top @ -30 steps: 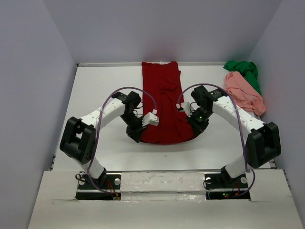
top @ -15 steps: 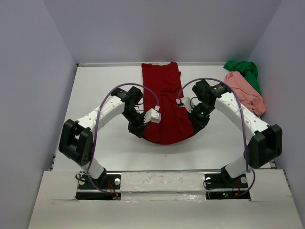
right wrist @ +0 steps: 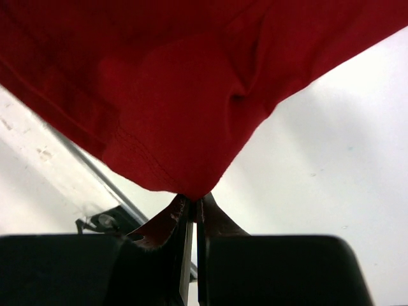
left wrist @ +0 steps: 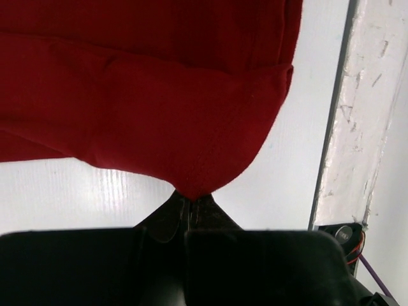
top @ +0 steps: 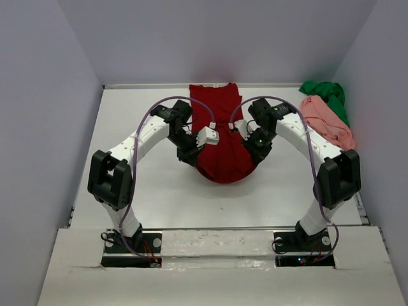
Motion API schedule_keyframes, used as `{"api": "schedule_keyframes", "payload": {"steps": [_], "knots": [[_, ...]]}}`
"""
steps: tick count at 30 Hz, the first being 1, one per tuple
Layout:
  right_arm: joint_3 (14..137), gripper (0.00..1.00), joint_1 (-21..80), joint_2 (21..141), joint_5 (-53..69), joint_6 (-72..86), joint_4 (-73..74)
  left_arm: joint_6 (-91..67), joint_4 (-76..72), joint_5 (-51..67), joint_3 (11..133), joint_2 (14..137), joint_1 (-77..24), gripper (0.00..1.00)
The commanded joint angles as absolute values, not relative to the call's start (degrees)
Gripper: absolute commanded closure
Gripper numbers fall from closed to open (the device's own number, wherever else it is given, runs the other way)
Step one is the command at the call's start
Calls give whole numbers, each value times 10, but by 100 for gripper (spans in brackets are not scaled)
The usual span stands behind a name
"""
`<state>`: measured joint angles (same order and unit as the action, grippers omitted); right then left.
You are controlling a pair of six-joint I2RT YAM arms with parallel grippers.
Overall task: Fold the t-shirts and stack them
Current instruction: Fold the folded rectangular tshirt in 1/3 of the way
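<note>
Both grippers are clenched on cloth. The left gripper [top: 190,157] pinches the near left corner of the dark red t-shirt [top: 220,127] and the right gripper [top: 256,152] pinches its near right corner. In each wrist view I see the fabric drawn to a point between closed jaws. Pale walls [top: 44,95] box in the white tabletop [top: 140,108] on three sides. The red shirt lies down the middle with one end against the far wall. Its near edge is gathered into a rounded curve. The left arm [top: 143,143] and right arm [top: 306,143] arch in over the shirt's sides and hide parts of them from me. In the far right corner, well apart from the red shirt, the salmon pink t-shirt [top: 326,124] lies crumpled just beside the right arm. It touches the bright green t-shirt [top: 326,94] heaped behind it.
</note>
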<state>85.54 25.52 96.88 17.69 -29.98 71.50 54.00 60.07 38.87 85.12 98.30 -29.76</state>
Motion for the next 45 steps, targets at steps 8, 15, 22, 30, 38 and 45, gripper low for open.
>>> {"api": "schedule_keyframes", "payload": {"steps": [8,15,22,30,38,45], "knots": [[937,100,255,1002,85,-261,600,438,516,360,888,996,-223,100],[964,100,250,1024,38,-252,567,414,505,357,920,1018,-203,100],[997,100,244,1064,6,-249,547,417,499,360,913,1034,-204,100],[1039,100,238,1116,-17,-246,536,396,462,344,908,1043,-203,100],[1060,100,222,1146,-34,-248,523,368,431,316,936,1083,-196,100],[1098,100,203,1178,-35,-256,513,361,422,288,966,1113,-194,100]]}}
